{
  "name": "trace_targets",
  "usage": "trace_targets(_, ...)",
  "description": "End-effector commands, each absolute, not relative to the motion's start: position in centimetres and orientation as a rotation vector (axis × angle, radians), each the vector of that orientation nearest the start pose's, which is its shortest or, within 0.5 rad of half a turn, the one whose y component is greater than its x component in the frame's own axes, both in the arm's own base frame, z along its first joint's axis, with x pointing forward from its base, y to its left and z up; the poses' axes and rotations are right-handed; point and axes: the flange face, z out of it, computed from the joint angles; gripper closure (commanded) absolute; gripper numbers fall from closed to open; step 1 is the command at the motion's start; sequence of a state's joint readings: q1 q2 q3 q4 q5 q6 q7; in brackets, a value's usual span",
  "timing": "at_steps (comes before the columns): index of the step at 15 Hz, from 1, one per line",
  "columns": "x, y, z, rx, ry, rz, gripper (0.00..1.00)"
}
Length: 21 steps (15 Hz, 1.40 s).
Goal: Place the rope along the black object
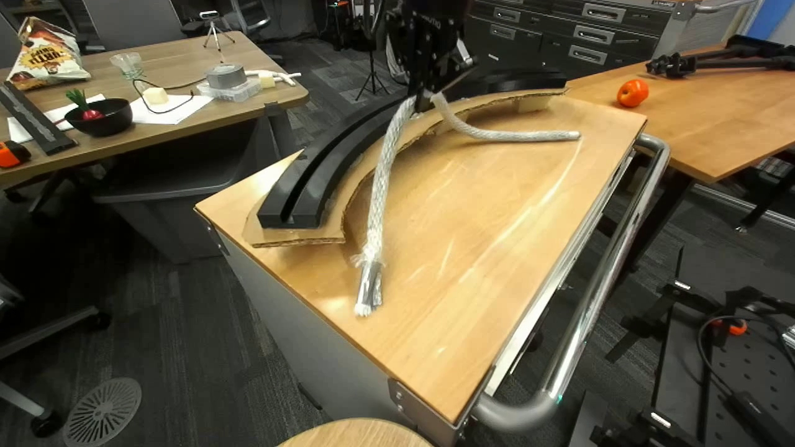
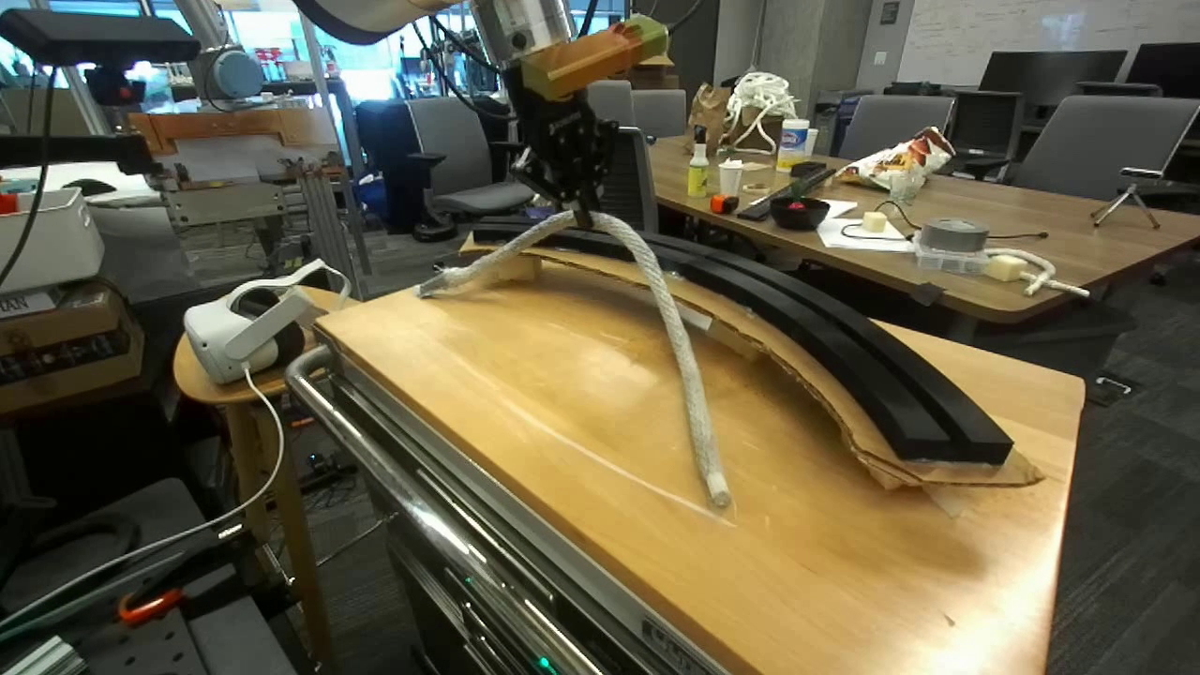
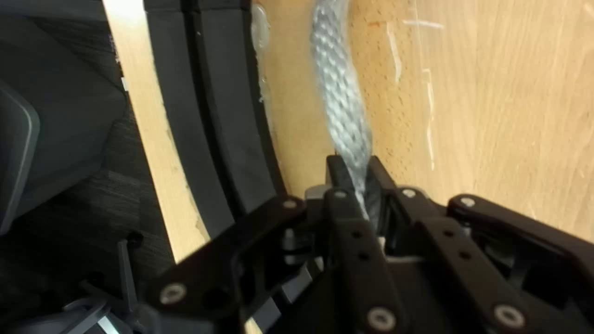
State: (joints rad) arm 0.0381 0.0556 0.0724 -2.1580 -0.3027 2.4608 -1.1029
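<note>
The whitish rope (image 1: 383,180) is pinched near its middle by my gripper (image 1: 423,104). It is raised there and both lengths slope down to the wooden tabletop (image 1: 472,248); one end has grey tape. In an exterior view it forms a peak (image 2: 677,337) under the gripper (image 2: 583,217). The black object (image 1: 329,171), a grooved arc on a curved cardboard-like board (image 2: 834,412), lies beside the rope; it also shows in an exterior view (image 2: 844,337). In the wrist view the rope (image 3: 341,93) runs between the closed fingers (image 3: 355,169), apart from the black arc (image 3: 232,116).
A shiny metal rail (image 1: 596,304) runs along the cart's edge. A white headset (image 2: 230,337) sits on a wooden stool. A table with a black bowl (image 1: 102,118) and a tape roll (image 1: 226,76) stands beyond the arc. A red-orange tomato-like object (image 1: 633,93) lies on another table.
</note>
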Motion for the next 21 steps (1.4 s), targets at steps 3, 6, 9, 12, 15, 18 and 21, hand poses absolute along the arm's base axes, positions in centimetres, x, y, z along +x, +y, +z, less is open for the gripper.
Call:
trace_targets(3,59.0,2.7,46.4,-2.667,-2.336,-0.131,0.87)
trace_targets(6,61.5,0.6,47.9,-2.677,-2.300,-0.131,0.86)
trace_targets(9,63.8,-0.1,47.8,-2.644,-2.264,-0.080,0.87)
trace_targets(12,66.0,0.3,46.4,-2.593,-2.210,-0.040,0.86)
trace_targets(15,67.8,0.7,44.2,-2.570,-2.143,0.022,0.87)
trace_targets(18,69.1,0.5,42.2,-2.560,-2.089,0.081,0.86)
trace_targets(21,70.0,0.0,40.6,-2.555,-2.052,0.137,0.87)
